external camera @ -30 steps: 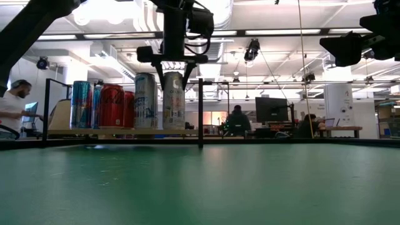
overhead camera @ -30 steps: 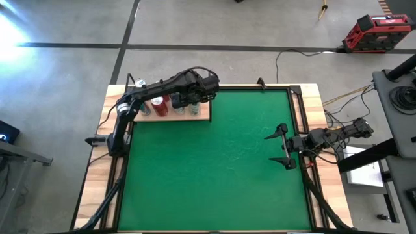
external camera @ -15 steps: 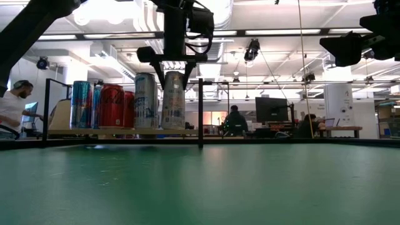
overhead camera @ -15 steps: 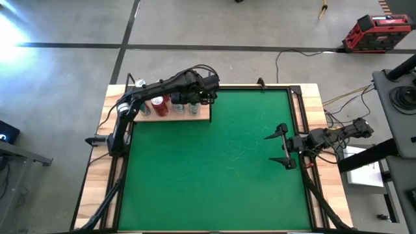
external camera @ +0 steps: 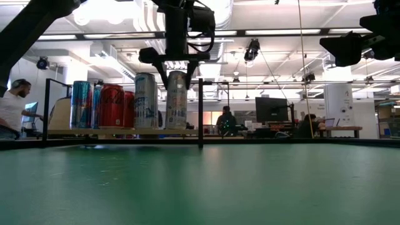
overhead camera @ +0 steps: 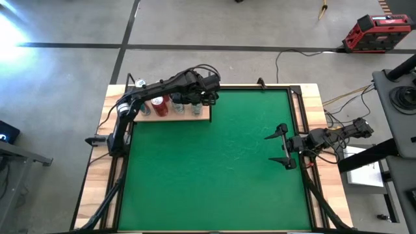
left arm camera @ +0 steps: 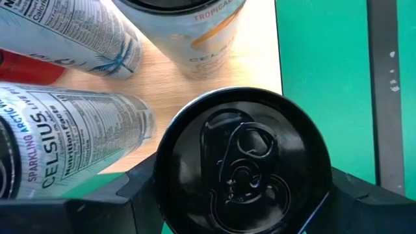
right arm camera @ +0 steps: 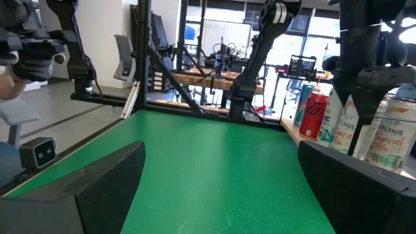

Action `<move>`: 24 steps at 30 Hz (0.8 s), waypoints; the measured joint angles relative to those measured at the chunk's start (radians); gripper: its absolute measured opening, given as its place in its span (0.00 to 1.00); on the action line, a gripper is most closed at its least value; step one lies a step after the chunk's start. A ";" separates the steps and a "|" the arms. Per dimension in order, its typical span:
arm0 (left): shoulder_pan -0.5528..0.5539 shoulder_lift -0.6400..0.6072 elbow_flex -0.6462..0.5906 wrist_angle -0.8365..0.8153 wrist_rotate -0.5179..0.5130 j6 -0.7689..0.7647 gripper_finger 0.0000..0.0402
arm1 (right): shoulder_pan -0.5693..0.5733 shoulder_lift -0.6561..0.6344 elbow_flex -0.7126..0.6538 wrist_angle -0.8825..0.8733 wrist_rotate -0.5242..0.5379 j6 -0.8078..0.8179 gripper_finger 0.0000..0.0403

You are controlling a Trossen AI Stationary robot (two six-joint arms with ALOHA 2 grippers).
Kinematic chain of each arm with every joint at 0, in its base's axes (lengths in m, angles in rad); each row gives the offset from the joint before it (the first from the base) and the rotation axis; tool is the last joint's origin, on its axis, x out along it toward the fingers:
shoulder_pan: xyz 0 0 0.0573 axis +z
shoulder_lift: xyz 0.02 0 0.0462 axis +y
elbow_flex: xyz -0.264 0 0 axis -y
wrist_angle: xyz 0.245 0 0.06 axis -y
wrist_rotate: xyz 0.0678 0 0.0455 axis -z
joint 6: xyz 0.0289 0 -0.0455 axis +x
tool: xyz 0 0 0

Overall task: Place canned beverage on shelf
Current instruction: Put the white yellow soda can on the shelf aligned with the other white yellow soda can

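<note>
green mat (overhead camera: 214, 175): one, covers most of the table (overhead camera: 97, 175); the shelf sits at its far left corner.
right gripper (overhead camera: 276, 147): one, fingers spread wide apart, holding nothing; hovers at the mat's right edge, well apart from the shelf, on the shelf's right.
shelf (overhead camera: 205, 116): one light-wood board with thin black rods (external camera: 200, 112) standing at its edges; it holds all the cans in view.
shelf contents: cans standing upright in a tight group. At least five show; the exact count cannot be told because they overlap.
can types on shelf: two blue cans (external camera: 81, 104) at the shelf's left end, at least one red can (external camera: 112, 106) beside them, then a white can (external camera: 145, 101), with more pale cans behind.
canned beverage (external camera: 177, 103): one pale can with a black top, upright, its base at shelf level, at the shelf's right end just beside the white can and next to the right rod.
left gripper (external camera: 177, 78): one, above the shelf's right end, pointing down, fingers clamped against both sides of the canned beverage's top rim.
left wrist view: black can top fills the gap between the fingers; three other pale cans stand close by on the wood.
people: two show in the room beyond the shelf, a person (external camera: 9, 109) seated far left and another person (external camera: 226, 122) past the right rod.
</note>
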 joint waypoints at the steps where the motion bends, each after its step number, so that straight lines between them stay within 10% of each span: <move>1: 0.000 0.000 0.000 -0.001 0.000 0.000 0.63 | 0.000 0.000 0.000 0.000 0.000 0.000 0.98; 24: -0.007 -0.001 0.022 -0.038 0.000 -0.048 0.82 | 0.000 0.000 0.000 0.000 0.000 0.000 0.98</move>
